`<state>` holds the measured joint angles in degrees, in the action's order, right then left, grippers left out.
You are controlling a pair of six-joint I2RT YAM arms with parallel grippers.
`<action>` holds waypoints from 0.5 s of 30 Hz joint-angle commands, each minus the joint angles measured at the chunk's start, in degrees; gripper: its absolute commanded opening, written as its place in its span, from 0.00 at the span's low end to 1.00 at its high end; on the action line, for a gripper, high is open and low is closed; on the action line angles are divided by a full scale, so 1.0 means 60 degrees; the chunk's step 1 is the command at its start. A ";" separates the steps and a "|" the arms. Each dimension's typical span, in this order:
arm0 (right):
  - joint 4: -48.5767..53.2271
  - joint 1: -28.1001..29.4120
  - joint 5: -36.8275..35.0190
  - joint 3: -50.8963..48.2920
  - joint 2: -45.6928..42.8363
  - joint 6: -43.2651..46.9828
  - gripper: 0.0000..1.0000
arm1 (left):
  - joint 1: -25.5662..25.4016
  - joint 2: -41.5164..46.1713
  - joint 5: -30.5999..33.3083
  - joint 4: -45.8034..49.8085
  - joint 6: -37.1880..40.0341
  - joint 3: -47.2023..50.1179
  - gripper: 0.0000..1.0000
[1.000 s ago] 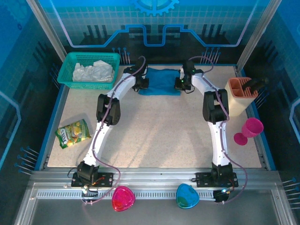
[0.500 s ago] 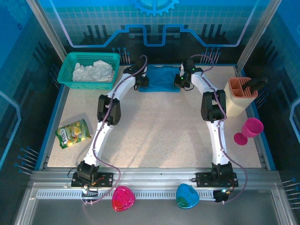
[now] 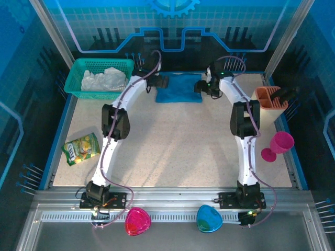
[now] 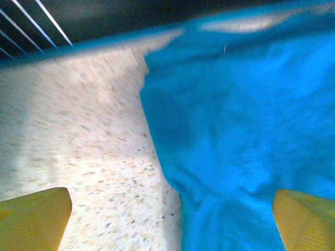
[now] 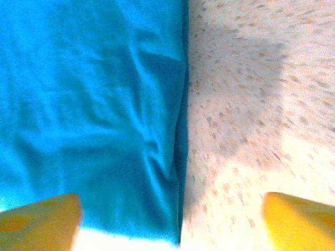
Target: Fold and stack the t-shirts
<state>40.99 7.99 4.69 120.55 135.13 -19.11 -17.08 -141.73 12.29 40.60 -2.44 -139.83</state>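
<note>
I see the left gripper (image 3: 158, 83) and right gripper (image 3: 202, 87) spread wide and empty, flanking the folded teal t-shirt (image 3: 179, 88) at the table's (image 3: 172, 149) far edge. I'd lift straight up so no finger snags the fold.

In the left wrist view the teal-blue t-shirt (image 4: 246, 130) is cut off at the right and bottom edges, and the surface (image 4: 68, 130) is smeared by blur. In the right wrist view it is cropped at left and top. The folds of the white t-shirt (image 3: 104, 79), heaped in the basket (image 3: 76, 73), cannot be made out.
</note>
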 commanded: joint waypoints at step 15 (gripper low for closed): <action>-0.8379 -0.0376 -0.1993 -1.1548 -0.8221 0.2661 1.00 | 0.0279 1.1026 0.1315 -0.9547 0.0583 1.4656 0.99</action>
<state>7.86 7.09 -3.20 59.94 89.10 -8.93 -16.60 -80.29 16.58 -0.12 -0.62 -63.81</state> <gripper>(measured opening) 0.997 0.992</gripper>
